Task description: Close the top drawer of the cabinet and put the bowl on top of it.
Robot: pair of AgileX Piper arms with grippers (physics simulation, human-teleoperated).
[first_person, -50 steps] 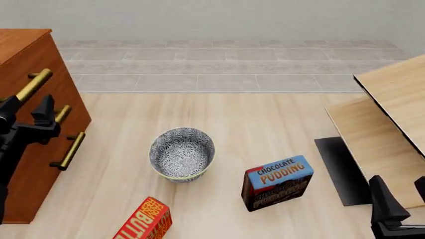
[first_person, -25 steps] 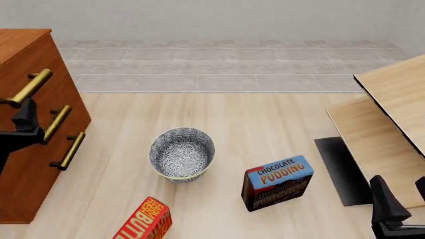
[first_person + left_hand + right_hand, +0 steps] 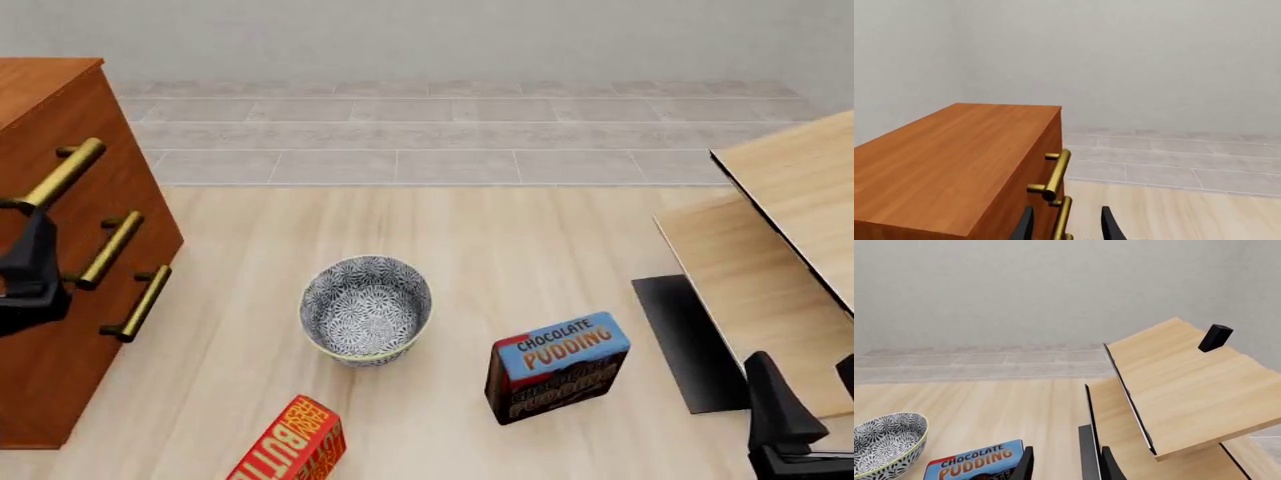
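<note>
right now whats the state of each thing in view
top drawer: shut, flush with the cabinet front
bowl: upright, empty, on the floor
pudding box: standing upright
butter box: lying tilted
left gripper: open, holding nothing
right gripper: open, holding nothing

left gripper (image 3: 30,262): has drawn back toward the left edge of the front view, from in front of the middle handle to just left of it
left gripper height: slightly lower in the front view
left arm: less of it shows than before
</note>
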